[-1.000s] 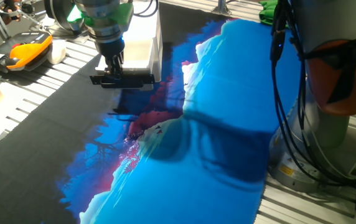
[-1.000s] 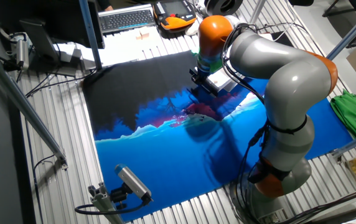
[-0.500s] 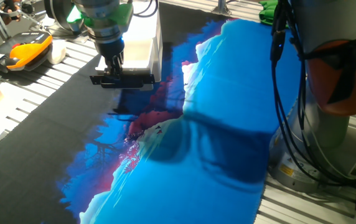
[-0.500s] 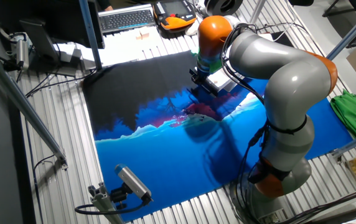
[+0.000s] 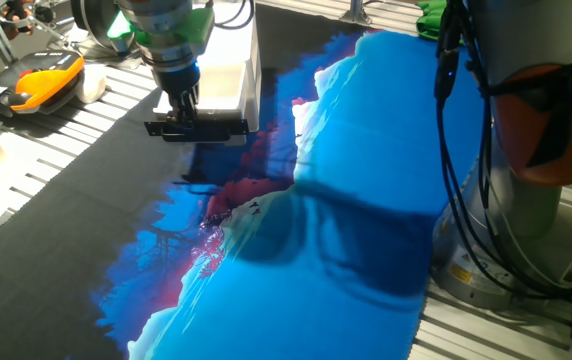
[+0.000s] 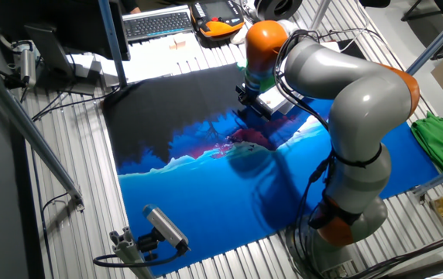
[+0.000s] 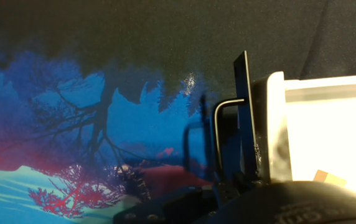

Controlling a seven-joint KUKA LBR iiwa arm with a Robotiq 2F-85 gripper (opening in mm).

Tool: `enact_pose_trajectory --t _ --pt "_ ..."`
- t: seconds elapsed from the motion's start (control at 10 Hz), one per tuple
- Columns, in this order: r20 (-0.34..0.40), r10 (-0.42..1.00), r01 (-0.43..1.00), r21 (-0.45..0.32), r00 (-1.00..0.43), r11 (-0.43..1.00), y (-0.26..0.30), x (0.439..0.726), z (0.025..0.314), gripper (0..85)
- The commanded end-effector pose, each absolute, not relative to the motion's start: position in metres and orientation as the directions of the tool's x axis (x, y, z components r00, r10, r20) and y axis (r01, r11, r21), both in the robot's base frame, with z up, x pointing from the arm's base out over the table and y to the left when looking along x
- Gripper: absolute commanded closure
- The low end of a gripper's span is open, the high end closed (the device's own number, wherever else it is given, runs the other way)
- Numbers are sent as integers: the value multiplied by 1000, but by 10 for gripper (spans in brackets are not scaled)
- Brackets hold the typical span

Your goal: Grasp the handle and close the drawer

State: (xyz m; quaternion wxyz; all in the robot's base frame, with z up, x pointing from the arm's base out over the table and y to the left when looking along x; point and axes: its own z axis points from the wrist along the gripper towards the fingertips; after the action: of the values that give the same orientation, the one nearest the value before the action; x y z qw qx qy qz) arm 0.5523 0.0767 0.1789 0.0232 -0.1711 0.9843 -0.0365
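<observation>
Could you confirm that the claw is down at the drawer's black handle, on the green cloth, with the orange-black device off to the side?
Not quite: the cloth is blue and black, not green, as one fixed view shows. The rest holds: the claw is down at the handle of the drawer, and the orange-black device lies off to the side.

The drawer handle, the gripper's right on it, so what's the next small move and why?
Probably a short push toward the cabinet. The gripper stands at the handle, the black bar across the drawer front, and the drawer's white tray shows extended in the hand view, so it looks not yet closed. Whether the fingers are clamped on the bar I cannot tell, so confirm the grip first.
</observation>
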Motion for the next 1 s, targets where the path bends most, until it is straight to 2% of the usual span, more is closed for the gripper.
enact_pose_trajectory --t 0.0,0.9 --pt "-37 -334 -331 -80 -942 940 77 552 178 680" --pt "-55 -296 -292 -74 -954 954 80 550 178 680"
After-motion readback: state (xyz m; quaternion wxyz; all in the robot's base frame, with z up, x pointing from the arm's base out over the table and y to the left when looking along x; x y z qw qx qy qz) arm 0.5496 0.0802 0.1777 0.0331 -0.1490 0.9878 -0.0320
